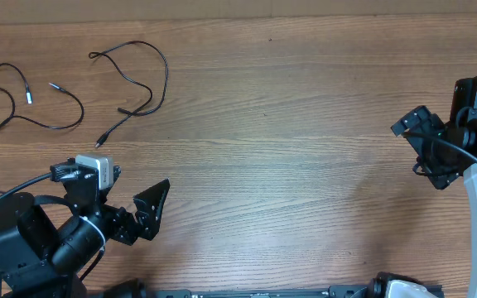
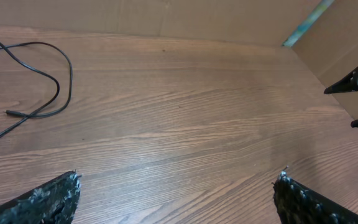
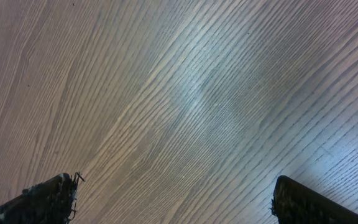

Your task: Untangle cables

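The cables point(image 1: 166, 79) are lying on the worktop point(image 1: 305, 165) ahead of the released left fingers point(image 2: 48, 202); the right fingers point(image 3: 303, 202) are gaping too, empty.

The table point(image 1: 288, 165) is bare wood across its middle and right side, leaving wide room between the two arms. The only obstacles are in the far left corner. A looped cable point(image 1: 56, 127) lies by the edge. A second cable point(image 1: 166, 79) lies apart from it, beyond the left gripper point(image 2: 178, 177), whose wide-spread fingers frame bare wood.
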You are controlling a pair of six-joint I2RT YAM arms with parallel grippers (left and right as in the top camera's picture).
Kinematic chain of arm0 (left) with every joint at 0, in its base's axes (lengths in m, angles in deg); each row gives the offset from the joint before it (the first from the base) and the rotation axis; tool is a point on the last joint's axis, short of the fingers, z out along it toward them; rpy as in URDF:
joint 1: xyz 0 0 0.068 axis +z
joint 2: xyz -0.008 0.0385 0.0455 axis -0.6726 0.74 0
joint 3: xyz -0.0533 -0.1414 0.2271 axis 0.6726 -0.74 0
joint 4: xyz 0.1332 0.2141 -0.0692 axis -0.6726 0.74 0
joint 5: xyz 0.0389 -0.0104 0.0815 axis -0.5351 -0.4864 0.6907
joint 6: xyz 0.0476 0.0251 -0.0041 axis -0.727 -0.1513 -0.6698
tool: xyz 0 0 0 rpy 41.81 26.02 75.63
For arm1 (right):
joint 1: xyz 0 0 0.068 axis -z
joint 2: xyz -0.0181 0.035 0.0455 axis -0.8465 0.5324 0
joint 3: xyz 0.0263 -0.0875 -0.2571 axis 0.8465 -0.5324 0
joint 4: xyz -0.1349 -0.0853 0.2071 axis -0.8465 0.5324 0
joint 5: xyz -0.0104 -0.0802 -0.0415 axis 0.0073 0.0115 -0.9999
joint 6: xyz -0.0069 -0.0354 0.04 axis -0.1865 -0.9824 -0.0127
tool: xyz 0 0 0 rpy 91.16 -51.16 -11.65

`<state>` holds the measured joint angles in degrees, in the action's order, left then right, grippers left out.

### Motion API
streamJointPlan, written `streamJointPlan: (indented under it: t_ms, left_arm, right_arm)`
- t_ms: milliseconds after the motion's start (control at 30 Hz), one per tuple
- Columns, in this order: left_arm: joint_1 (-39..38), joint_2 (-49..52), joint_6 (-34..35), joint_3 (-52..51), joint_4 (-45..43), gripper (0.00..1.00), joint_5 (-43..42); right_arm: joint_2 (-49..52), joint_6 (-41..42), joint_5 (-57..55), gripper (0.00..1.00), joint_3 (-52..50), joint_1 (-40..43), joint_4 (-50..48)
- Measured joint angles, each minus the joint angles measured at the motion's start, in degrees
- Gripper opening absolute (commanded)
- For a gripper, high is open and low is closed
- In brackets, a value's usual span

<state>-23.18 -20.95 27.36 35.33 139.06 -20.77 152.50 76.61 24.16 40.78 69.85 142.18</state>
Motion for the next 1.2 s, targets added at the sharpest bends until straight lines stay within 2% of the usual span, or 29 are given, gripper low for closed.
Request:
streamJointPlan:
  t_ms: [1033, 1200]
  left_arm:
    - [0.00, 0.00, 0.02, -0.02, 1.62, 1.00, -0.37]
    - [0.00, 0.00, 0.02, -0.02, 1.86, 0.99, 2.75]
  right_arm:
    - [0.00, -0.02, 0.00, 1.00, 0.00, 0.00, 0.00]
    - [0.00, 0.00, -0.02, 1.00, 0.00, 0.00, -0.02]
